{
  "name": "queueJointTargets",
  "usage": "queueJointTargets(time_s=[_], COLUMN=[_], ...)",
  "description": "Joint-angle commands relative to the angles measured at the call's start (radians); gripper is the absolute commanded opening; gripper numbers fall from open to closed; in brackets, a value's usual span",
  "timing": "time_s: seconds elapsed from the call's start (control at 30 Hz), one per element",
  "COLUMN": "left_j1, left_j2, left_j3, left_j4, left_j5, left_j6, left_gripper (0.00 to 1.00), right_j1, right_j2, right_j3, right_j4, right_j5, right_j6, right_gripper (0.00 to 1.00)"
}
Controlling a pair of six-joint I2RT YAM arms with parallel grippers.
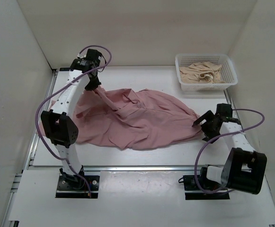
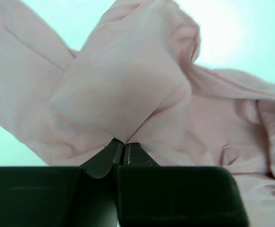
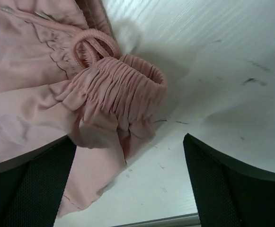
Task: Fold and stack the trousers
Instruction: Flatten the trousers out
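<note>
walls (image 1: 137, 33): plain white, three sides | table (image 1: 142, 75): white, scuffed | light: seemingly even overhead

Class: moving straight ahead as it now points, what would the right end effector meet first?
Most likely the trousers, at the gathered waistband just ahead of the open right end effector; depth is uncertain.

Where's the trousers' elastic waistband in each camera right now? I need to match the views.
Top external: waistband at the right end of the trousers.
Left wrist: not in view; only a plain fold pinched in the shut jaws.
Right wrist: upper centre-left, ahead of the open jaws, drawstring loop just above.
Shared landmark: white table under pink cloth.
</note>
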Motion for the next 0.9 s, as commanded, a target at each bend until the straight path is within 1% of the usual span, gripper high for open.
queueJointTargets(time_s=[0.0,0.03,0.07,0.1,0.13,0.17,0.2,0.23,0.27,0.3,0.33,0.37,0.4,0.43,0.47,0.53,0.6,0.63,0.67,0.7,0.73,0.8,0.83,0.87], left_j1=[0.034,0.034,0.057,0.066,0.075,0.086,0.106,0.118,0.131,0.166,0.190,0.219,0.282,0.313,0.339,0.394,0.425,0.434,0.444,0.462,0.462,0.476,0.476,0.476], left_j2=[0.041,0.058,0.081,0.107,0.163,0.191,0.216,0.248,0.248,0.248,0.209,0.184,0.158,0.124,0.124,0.142,0.211,0.236,0.292,0.328,0.396,0.441,0.441,0.417], left_j3=[0.122,0.149,0.184,0.277,0.335,0.398,0.525,0.584,0.624,0.649,0.632,0.600,0.518,0.487,0.467,0.475,0.488,0.497,0.497,0.509,0.552,0.592,0.578,0.554], left_j4=[-0.021,-0.010,-0.010,-0.019,-0.033,-0.051,-0.082,-0.082,-0.082,-0.082,-0.009,0.036,0.083,0.125,0.174,0.174,0.165,0.165,0.165,0.134,0.107,0.053,0.042,0.042], left_j5=[0.002,0.002,0.025,0.034,0.044,0.044,0.056,0.047,0.036,0.024,0.024,0.051,0.127,0.166,0.198,0.264,0.295,0.310,0.336,0.382,0.399,0.433,0.433,0.433], left_j6=[0.047,0.047,0.066,0.077,0.077,0.077,0.087,0.087,0.087,0.087,0.087,0.075,0.060,0.049,0.049,0.038,0.047,0.047,0.066,0.066,0.066,0.066,0.066,0.066], left_gripper=[0.10,0.10,0.10,0.10,0.10,0.10,0.10,0.10,0.10,0.10,0.10,0.10,0.10,0.10,0.10,0.10,0.10,0.46,0.73,0.94,1.00,1.00,1.00,1.00], right_j1=[-0.002,-0.002,-0.002,-0.002,-0.002,-0.002,-0.017,-0.017,-0.027,-0.028,-0.028,-0.028,-0.028,-0.037,-0.049,-0.061,-0.061,-0.061,-0.061,-0.061,-0.061,-0.061,-0.061,-0.061], right_j2=[0.050,0.079,0.095,0.107,0.118,0.127,0.127,0.094,0.070,0.017,-0.008,-0.032,-0.081,-0.106,-0.131,-0.206,-0.267,-0.284,-0.321,-0.338,-0.355,-0.391,-0.392,-0.392], right_j3=[-0.024,-0.024,-0.024,-0.024,-0.003,0.029,0.046,0.060,0.071,0.098,0.112,0.125,0.135,0.136,0.136,0.125,0.093,0.079,0.035,0.011,-0.010,-0.042,-0.042,-0.042], right_j4=[0.179,0.244,0.271,0.286,0.286,0.286,0.273,0.250,0.230,0.201,0.167,0.092,0.053,0.018,-0.043,-0.098,-0.178,-0.203,-0.226,-0.235,-0.244,-0.257,-0.257,-0.257], right_j5=[-0.140,-0.155,-0.175,-0.187,-0.187,-0.187,-0.187,-0.187,-0.187,-0.171,-0.151,-0.131,-0.080,-0.060,-0.043,-0.014,0.040,0.050,0.051,0.025,0.014,-0.005,-0.005,-0.005], right_j6=[0.076,0.076,0.076,0.076,0.076,0.067,0.058,0.033,0.019,0.004,-0.028,-0.042,-0.053,-0.062,-0.074,-0.085,-0.085,-0.074,-0.074,-0.062,-0.051,-0.041,-0.041,-0.041], right_gripper=[0.96,0.92,0.78,0.61,0.38,0.02,0.00,0.00,0.00,0.00,0.00,0.00,0.00,0.00,0.00,0.00,0.00,0.00,0.00,0.05,0.10,0.14,0.18,0.28])
